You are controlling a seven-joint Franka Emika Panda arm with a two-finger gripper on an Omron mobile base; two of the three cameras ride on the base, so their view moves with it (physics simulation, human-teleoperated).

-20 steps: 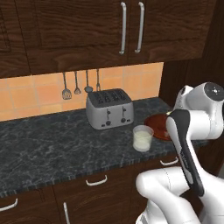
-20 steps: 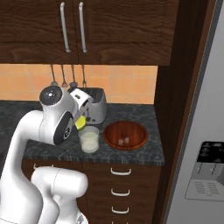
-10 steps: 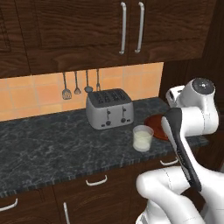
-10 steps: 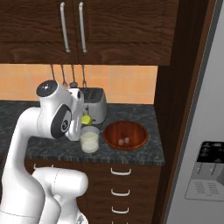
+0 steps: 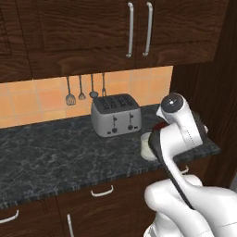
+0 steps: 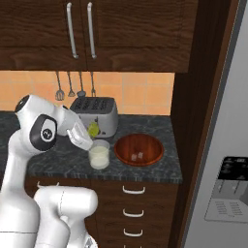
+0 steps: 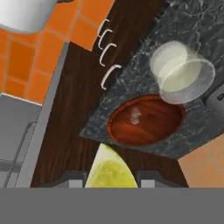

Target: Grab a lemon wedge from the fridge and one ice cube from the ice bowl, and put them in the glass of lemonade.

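My gripper (image 6: pixel 90 133) is shut on the lemon wedge (image 6: pixel 93 129), a small yellow piece held just above and behind the glass of lemonade (image 6: pixel 99 156). In the hand view the lemon wedge (image 7: pixel 109 168) sits between my fingertips (image 7: pixel 72 177), with the glass of lemonade (image 7: pixel 181 72) and the ice bowl (image 7: pixel 146 120) below. The reddish-brown ice bowl (image 6: pixel 139 149) stands right of the glass and holds pale ice cubes (image 7: pixel 135 114). The grey fridge (image 6: pixel 223 160) is at the far right. My arm covers most of the glass (image 5: pixel 146 146) in the left base view.
A steel toaster (image 6: pixel 94 115) stands right behind the glass and the gripper. Utensils (image 5: pixel 81 90) hang on the orange tile wall. Dark upper cabinets (image 5: pixel 134 32) hang overhead. A dark wood panel (image 6: pixel 193 97) separates the counter from the fridge.
The arm's upper links have swung left and lower over the counter. The wedge stays gripped, hovering at about the same spot by the glass.
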